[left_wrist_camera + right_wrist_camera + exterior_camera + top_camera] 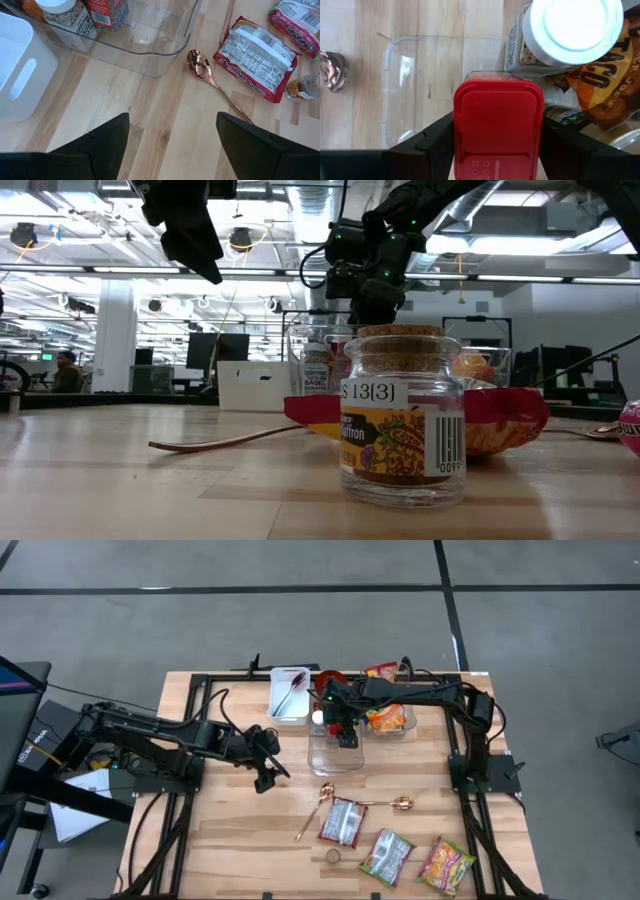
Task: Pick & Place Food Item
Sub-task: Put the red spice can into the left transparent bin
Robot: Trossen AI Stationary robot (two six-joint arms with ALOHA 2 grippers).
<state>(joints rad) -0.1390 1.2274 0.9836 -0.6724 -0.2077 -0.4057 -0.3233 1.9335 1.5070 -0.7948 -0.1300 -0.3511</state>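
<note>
Clear bin (400, 95) (red-lidded jar (497, 125), white-lidded jar (575, 27))

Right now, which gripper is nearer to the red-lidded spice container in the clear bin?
The right gripper. It sits directly around the red-lidded spice container inside the clear bin. The left gripper hangs open over bare table, left of the bin.
</note>
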